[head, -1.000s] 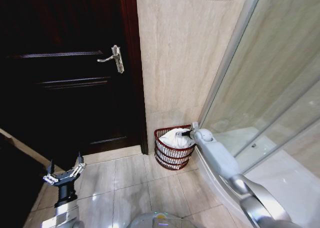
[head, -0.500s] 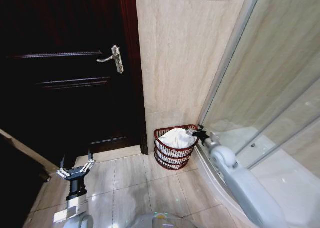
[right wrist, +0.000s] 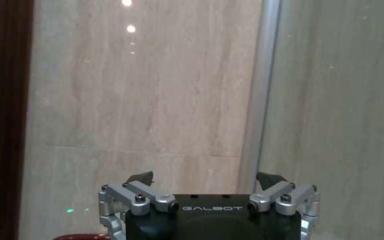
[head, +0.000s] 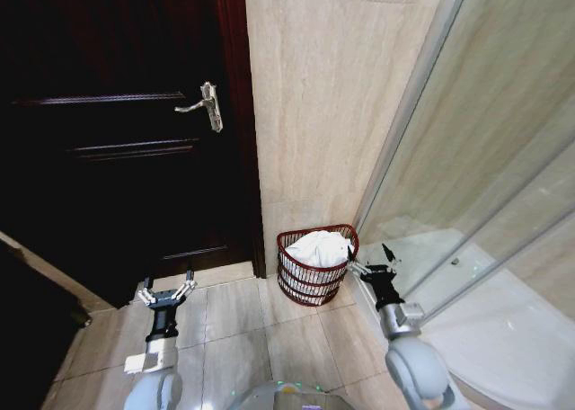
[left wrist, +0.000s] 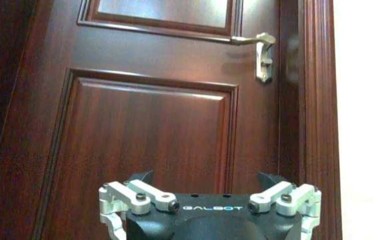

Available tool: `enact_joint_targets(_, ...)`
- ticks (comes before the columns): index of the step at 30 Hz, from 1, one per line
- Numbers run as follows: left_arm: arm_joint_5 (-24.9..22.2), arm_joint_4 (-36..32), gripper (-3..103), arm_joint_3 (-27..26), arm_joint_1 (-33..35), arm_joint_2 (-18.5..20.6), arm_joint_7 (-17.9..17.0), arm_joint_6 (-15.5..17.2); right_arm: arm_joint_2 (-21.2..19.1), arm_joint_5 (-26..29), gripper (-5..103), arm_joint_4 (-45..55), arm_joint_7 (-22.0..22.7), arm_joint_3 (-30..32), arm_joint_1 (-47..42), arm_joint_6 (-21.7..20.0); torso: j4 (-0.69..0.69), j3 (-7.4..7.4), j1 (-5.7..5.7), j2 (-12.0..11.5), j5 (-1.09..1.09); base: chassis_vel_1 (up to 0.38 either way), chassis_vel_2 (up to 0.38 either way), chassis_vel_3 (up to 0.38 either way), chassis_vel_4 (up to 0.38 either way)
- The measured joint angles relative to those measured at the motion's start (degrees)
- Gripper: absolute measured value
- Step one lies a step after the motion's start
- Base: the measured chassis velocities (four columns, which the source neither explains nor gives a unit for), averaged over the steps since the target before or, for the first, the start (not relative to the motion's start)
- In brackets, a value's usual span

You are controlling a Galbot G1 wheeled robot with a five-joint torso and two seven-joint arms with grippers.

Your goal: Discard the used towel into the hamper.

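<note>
While both jaws gape empty, towel [head: 316, 248] fills hamper [head: 310, 284].

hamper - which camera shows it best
The head view: the whole hamper stands against the wall with the white towel inside, the open right gripper beside it. The right wrist view catches just a sliver of its red rim; the left wrist view faces the door.

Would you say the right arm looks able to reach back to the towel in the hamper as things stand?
Probably yes. The right gripper is open and empty, just beside the hamper, whose top is uncovered with the towel heaped at the rim. Nothing stands between them.
</note>
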Motion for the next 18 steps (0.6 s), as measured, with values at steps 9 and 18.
enact_joint_targets(9,-0.1,-0.9,100,-0.5,1.9,-0.2,-0.5,0.1,0.3,0.2,100,1.3,0.8,0.5,-1.0,-0.3,0.0,0.0,0.0,0.0,0.0,0.0,0.0,0.0,0.0)
enact_joint_targets(18,0.2,-0.6,100,-0.5,2.2,-0.6,-0.6,-0.9,0.3,0.9,100,1.7,1.2,1.2,-2.0,-0.4,0.0,0.0,0.01,0.0,0.01,0.029,0.027,0.042,0.038)
